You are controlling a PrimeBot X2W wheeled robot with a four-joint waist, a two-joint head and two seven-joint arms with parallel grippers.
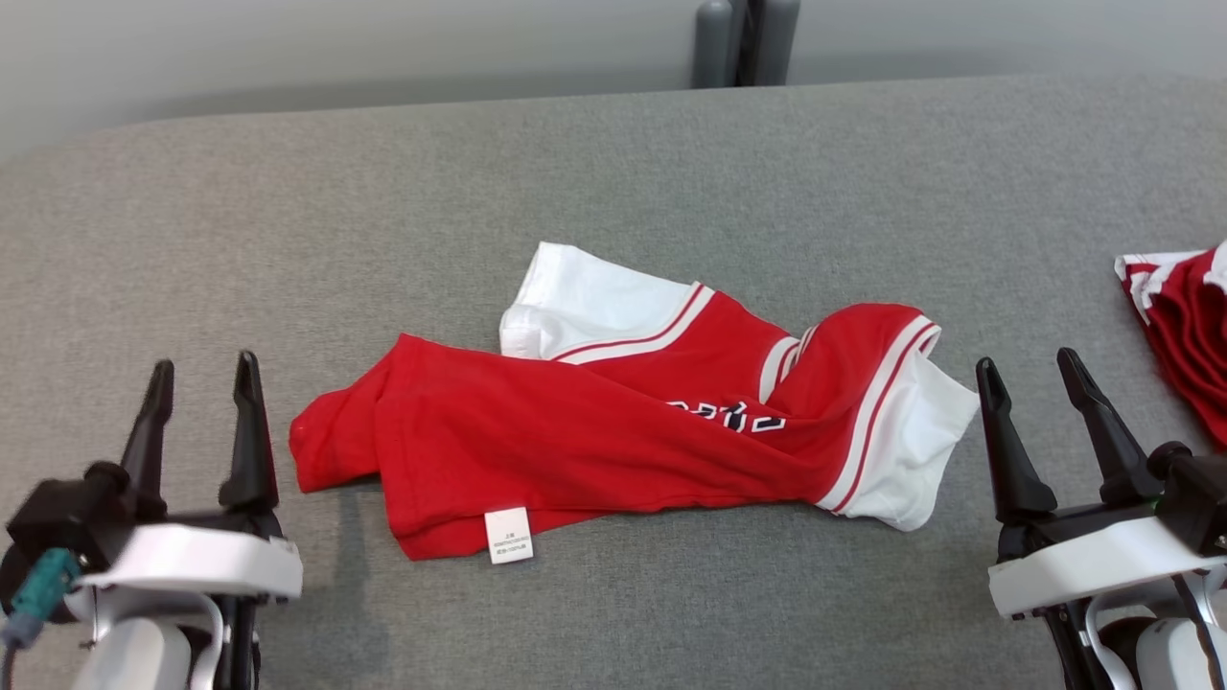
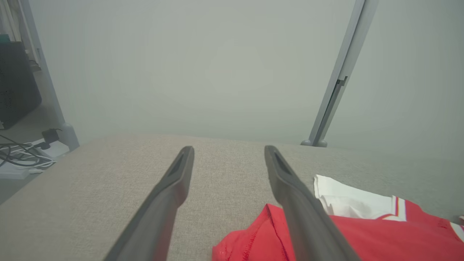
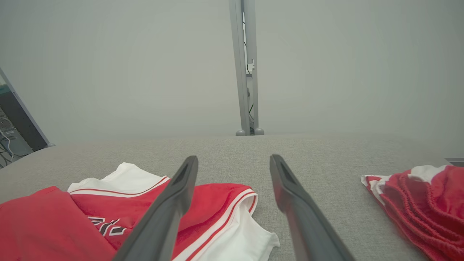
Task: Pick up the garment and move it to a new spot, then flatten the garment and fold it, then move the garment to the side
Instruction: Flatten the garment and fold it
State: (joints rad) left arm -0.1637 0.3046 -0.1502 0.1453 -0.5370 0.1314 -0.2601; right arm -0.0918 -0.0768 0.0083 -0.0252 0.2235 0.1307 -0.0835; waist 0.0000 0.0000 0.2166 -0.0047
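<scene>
A red garment with white sleeves and dark lettering lies crumpled across the middle of the grey table, a white label at its near edge. My left gripper stands open at the lower left, just left of the garment's red end, holding nothing. My right gripper is open at the lower right, beside the white sleeve. From the left wrist, the garment lies under and right of the open left gripper. In the right wrist view the garment sits left of the open right gripper.
A second red and white cloth pile lies at the table's right edge and shows as the cloth pile in the right wrist view. A grey post stands behind the far edge. Cables lie on the floor to the left.
</scene>
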